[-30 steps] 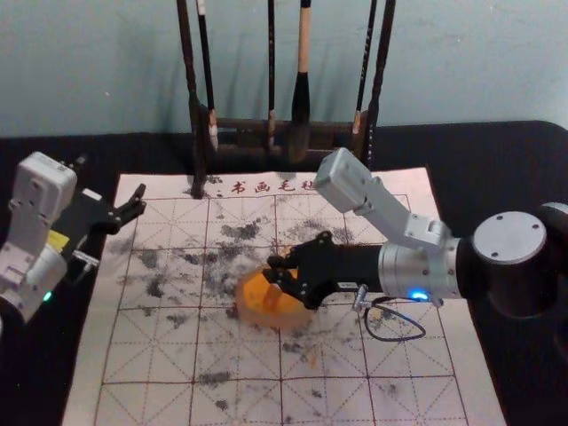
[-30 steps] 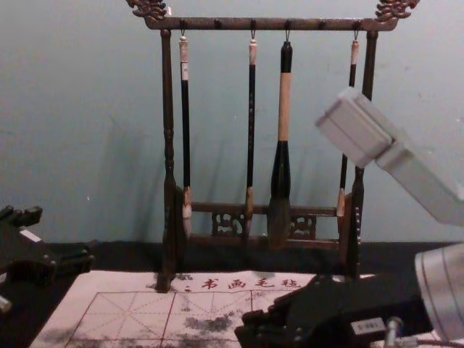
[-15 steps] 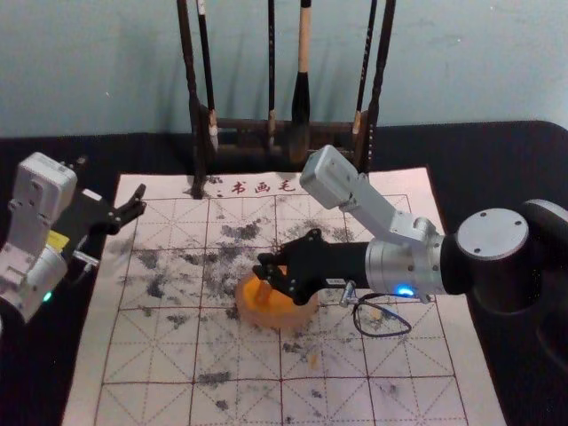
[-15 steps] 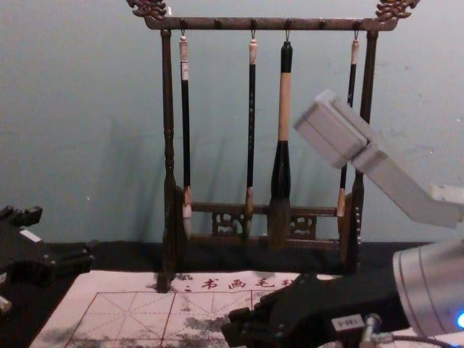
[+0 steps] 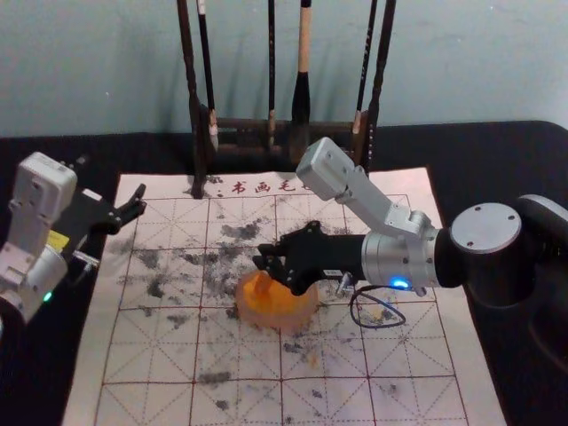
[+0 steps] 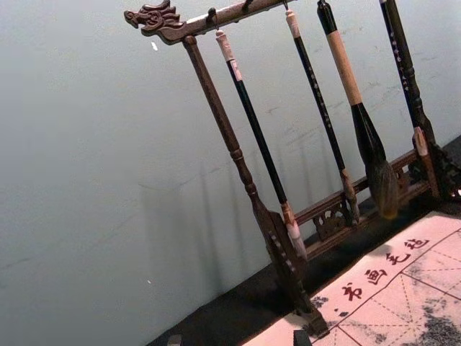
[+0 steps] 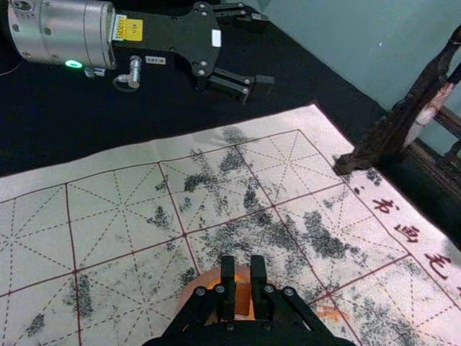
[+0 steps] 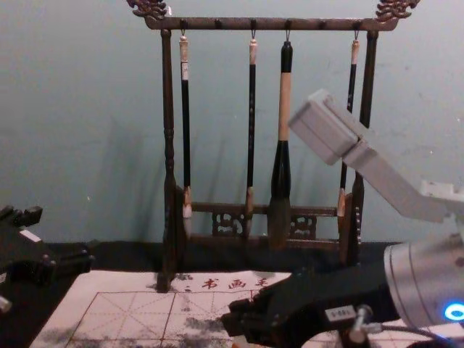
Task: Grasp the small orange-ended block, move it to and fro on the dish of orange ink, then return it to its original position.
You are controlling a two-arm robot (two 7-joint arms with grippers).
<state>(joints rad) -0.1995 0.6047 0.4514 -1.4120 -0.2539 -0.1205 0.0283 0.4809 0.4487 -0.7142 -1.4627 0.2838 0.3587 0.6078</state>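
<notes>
My right gripper (image 5: 266,259) reaches over the orange ink dish (image 5: 302,318) on the paper, coming in from the right. The small block (image 5: 263,282) hangs from its fingers over the dish's back left part; whether it touches the ink I cannot tell. In the right wrist view, my right gripper (image 7: 243,272) is shut on the orange block (image 7: 243,297), with the dish (image 7: 198,280) partly hidden behind it. My left gripper (image 5: 113,177) is parked at the paper's back left corner, open and empty; its fingertips edge into the left wrist view, the left gripper (image 6: 238,339) spread wide.
A dark wooden brush rack (image 5: 197,133) stands behind the paper, with several hanging brushes, among them a thick one (image 5: 301,89). The gridded practice paper (image 5: 142,355) bears grey smudges and lies on a black cloth (image 5: 532,160). A wall rises behind.
My right gripper has shifted leftward, and lately a little toward the rack, carrying the block over the dish. The dish and my left arm have stayed still.
</notes>
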